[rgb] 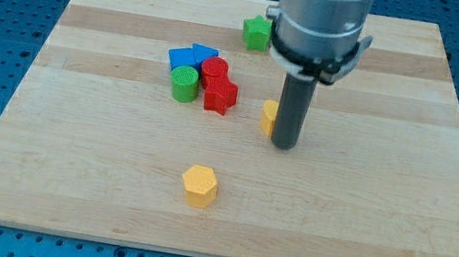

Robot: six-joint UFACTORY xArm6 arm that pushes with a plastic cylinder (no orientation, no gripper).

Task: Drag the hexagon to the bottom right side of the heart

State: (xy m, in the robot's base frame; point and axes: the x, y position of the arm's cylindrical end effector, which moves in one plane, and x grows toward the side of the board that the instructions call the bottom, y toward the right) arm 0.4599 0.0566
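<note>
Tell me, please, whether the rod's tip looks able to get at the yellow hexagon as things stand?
Probably yes. My tip stands beside a partly hidden yellow block, up and to the view's right of the yellow hexagon. Bare board lies between them; the clustered blocks sit further toward the view's top left.

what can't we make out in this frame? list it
- Yellow block beside my tip: the rod covers its right part in the camera view, so its shape and any contact with the tip are unclear.
- Blue blocks: packed against the red blocks and the green cylinder; their shapes are not readable.
- The yellow hexagon shows fully.
</note>
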